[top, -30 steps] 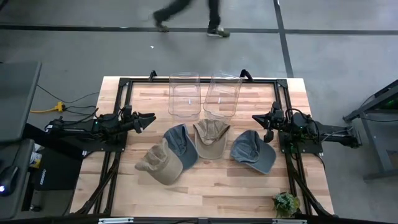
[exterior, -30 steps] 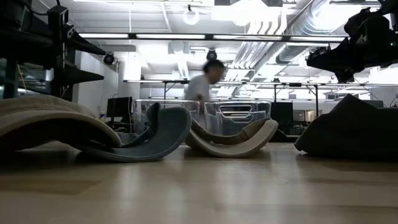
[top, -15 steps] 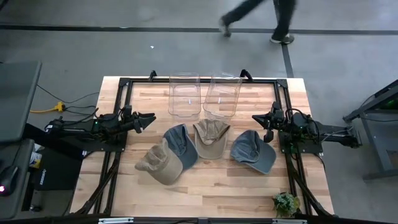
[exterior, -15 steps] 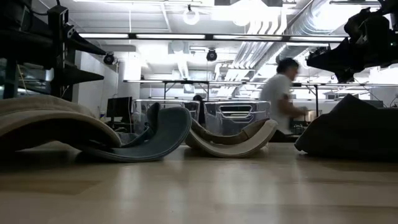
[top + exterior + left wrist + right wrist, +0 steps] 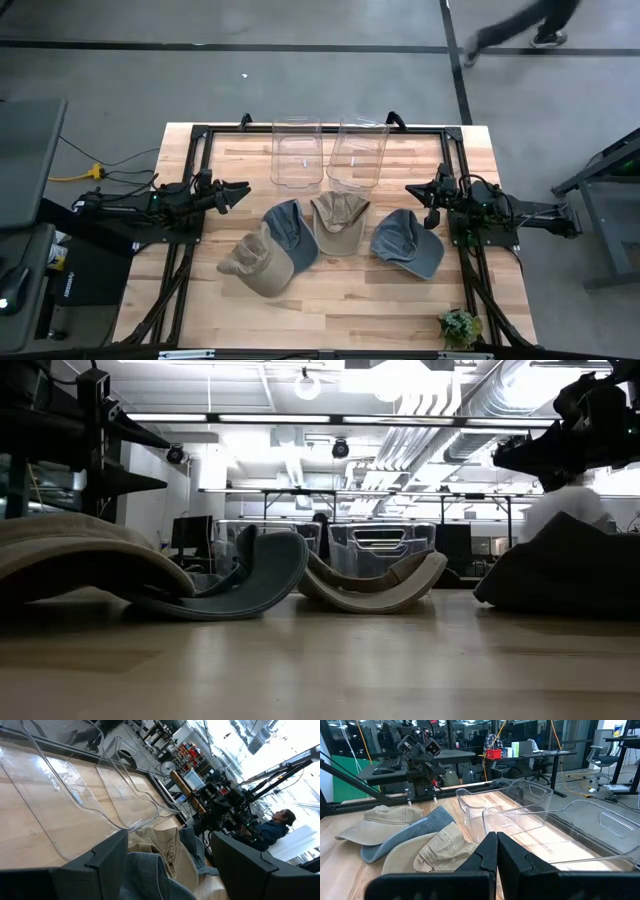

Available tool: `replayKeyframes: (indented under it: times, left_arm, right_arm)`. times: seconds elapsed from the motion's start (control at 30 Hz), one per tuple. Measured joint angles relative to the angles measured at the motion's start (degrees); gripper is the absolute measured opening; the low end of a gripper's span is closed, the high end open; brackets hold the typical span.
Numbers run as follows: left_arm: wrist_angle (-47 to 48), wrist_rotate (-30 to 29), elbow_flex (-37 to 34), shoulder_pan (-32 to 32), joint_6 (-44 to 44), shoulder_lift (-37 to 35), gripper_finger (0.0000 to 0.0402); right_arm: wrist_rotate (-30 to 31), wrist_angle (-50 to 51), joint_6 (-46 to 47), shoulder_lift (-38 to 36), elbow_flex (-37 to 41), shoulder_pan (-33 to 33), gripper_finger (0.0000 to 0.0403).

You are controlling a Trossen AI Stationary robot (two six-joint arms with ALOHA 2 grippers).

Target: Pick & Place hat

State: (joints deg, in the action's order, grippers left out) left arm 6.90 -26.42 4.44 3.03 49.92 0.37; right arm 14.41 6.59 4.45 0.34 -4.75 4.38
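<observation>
A person (image 5: 520,22) at the high view's top edge is blurred and cut off. The tan cap (image 5: 262,264) overlaps the blue cap's (image 5: 288,228) brim.

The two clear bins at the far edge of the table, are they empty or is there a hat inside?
Empty. In the high view, bare wood shows through both clear bins; all four hats lie outside, on the table.

**A robotics lab on an open industrial floor**

The place looked like a robotics lab. A wooden table (image 5: 330,300) in a black metal frame stood on grey concrete marked with dark floor lines (image 5: 455,60). Beyond it were exposed ceiling ducts (image 5: 470,405), strip lights, workbenches (image 5: 540,757) with monitors and cables, and a person (image 5: 520,25) walking past.
</observation>
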Motion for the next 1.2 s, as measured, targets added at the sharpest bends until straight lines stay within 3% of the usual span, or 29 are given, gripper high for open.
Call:
replayKeyframes:
  times: [0.37, 0.83, 1.1, 1.2]
  left_arm:
    - [-2.3, -1.2, -0.3, 0.0, 0.5, 0.0, 0.0261]
    - [-8.4, -1.5, -0.2, 0.0, 14.9, 0.0, 0.0261]
    - [-8.3, 5.3, 0.3, 0.0, 14.4, 0.0, 0.0261]
    - [-7.7, 6.8, 2.1, 0.0, 10.3, 0.7, 0.0261]
  right_arm:
    - [0.0, 0.0, 0.0, 0.0, 0.0, 0.0, 0.0]
    - [0.0, 0.0, 0.0, 0.0, 0.0, 0.0, 0.0]
    - [0.0, 0.0, 0.0, 0.0, 0.0, 0.0, 0.0]
    - [0.0, 0.0, 0.0, 0.0, 0.0, 0.0, 0.0]
